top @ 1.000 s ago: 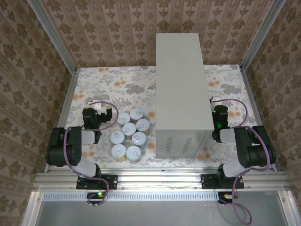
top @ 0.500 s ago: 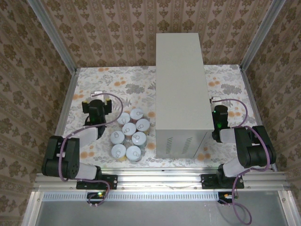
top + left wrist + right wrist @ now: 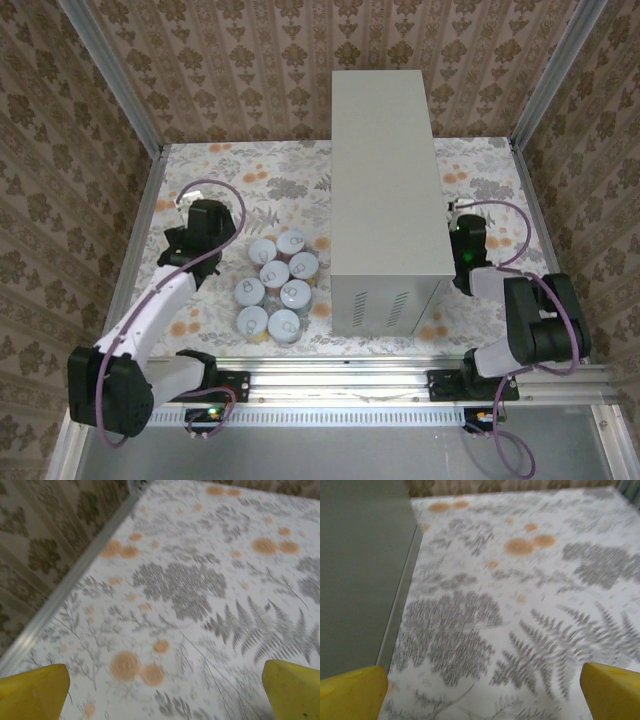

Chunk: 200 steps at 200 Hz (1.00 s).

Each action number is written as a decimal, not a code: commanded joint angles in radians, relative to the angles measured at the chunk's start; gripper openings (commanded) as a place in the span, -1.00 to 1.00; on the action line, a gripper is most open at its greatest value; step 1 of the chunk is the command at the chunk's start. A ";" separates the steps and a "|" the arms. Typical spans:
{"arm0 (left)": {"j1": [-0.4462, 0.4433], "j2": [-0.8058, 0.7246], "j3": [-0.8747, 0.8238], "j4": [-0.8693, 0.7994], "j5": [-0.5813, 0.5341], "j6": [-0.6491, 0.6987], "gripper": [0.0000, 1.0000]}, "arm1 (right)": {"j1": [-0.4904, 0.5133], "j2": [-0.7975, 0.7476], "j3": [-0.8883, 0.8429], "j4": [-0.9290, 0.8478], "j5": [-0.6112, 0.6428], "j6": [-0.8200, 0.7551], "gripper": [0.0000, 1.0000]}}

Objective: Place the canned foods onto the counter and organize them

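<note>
Canned foods (image 3: 276, 275): label detail too small to read from above; left end effector (image 3: 165, 695): fingers (image 3: 35, 692) cropped by bottom edge; counter (image 3: 360, 570) cropped at left edge, blurred.

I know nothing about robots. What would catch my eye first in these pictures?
A tall grey metal box dominates, standing right of centre on the floral-patterned table. Just left of it, eight small tins with silvery lids huddle in a tight cluster. The left gripper and right gripper, yellow-fingered, hang open and empty, one at each side of the table.
</note>
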State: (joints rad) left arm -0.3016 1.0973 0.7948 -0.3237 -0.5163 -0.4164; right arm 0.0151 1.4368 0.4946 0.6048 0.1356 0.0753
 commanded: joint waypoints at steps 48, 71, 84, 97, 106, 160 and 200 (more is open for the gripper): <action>-0.012 0.011 0.108 -0.231 0.423 0.014 1.00 | -0.007 -0.333 0.391 -0.770 0.170 0.131 1.00; -0.013 0.038 0.128 -0.245 0.499 0.042 1.00 | -0.007 -0.406 0.563 -1.006 0.097 0.114 1.00; -0.014 0.059 0.137 -0.253 0.535 0.056 1.00 | -0.006 -0.428 0.679 -1.132 0.038 0.100 1.00; -0.016 0.086 0.147 -0.265 0.565 0.067 1.00 | -0.004 -0.429 0.802 -1.276 -0.046 0.088 1.00; -0.018 0.107 0.156 -0.276 0.566 0.066 1.00 | 0.002 -0.419 0.889 -1.353 -0.105 0.084 1.00; -0.042 0.236 0.196 -0.279 0.555 0.073 1.00 | 0.295 -0.304 1.321 -1.712 -0.202 0.003 1.00; -0.070 0.314 0.221 -0.275 0.521 0.081 1.00 | 0.663 -0.168 1.560 -1.876 -0.120 -0.051 1.00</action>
State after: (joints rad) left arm -0.3550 1.3800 0.9714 -0.5774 0.0257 -0.3626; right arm 0.5217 1.1942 1.9430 -1.0760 -0.0265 0.0837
